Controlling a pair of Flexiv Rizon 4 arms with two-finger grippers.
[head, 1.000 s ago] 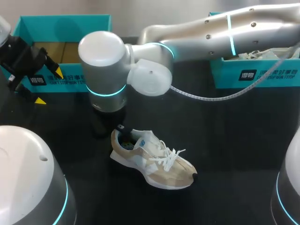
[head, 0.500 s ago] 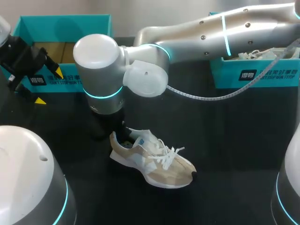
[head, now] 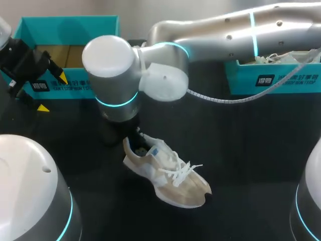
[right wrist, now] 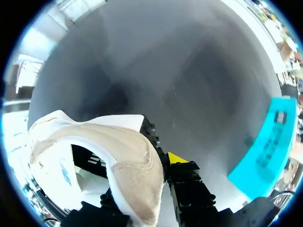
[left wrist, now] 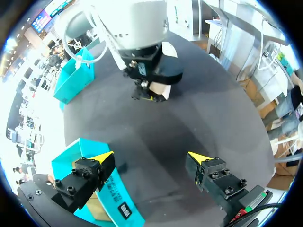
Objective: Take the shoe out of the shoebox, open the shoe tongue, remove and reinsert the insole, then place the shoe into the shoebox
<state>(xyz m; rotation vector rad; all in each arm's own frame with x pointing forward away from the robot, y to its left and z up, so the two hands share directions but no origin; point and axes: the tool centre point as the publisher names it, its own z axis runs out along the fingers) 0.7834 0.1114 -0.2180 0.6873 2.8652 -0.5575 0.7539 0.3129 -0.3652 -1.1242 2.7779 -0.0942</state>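
Note:
A beige and white sneaker (head: 168, 173) with white laces lies on the black table, toe pointing to the near right. My right arm reaches across from the right, and its gripper (head: 135, 134) comes down on the heel. In the right wrist view the heel collar (right wrist: 135, 161) sits clamped between the fingers: one yellow tip (right wrist: 176, 157) is outside and the other finger is hidden inside the shoe. My left gripper (left wrist: 150, 157) hangs open and empty at the far left (head: 52, 93), over the front of a teal shoebox (head: 70, 22). From there the shoe (left wrist: 163, 92) shows behind the right wrist.
A second teal box (head: 271, 78) at the back right holds another white-laced shoe. The right arm's thick elbow (head: 113, 75) stands over the table's middle left, and a grey cable (head: 220, 100) hangs from it.
The right gripper's fingers have closed on the heel. The shoe has turned slightly, its heel shifting a little to the right. The left arm has not moved.

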